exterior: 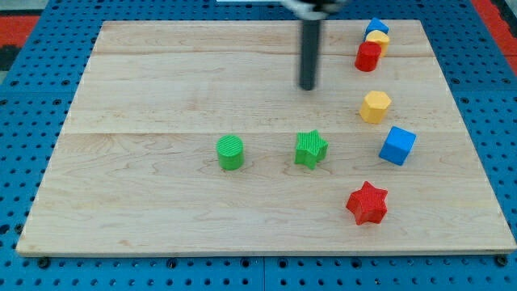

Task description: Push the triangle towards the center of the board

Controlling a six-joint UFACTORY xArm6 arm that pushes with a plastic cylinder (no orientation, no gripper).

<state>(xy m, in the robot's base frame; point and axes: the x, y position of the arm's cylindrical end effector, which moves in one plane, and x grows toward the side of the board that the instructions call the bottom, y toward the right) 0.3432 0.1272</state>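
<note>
A blue triangle block (376,26) sits at the view's top right, near the board's top edge, with a yellow block (380,38) and a red cylinder (367,56) packed just below it. My tip (308,86) is on the board in the upper middle, to the left of and below this cluster, well apart from it. A green star (310,149) lies below my tip. A green cylinder (230,152) lies to the star's left.
A yellow hexagon (375,107), a blue cube (397,145) and a red star (367,203) stand in a column down the view's right. The wooden board (145,194) lies on a blue pegboard surface.
</note>
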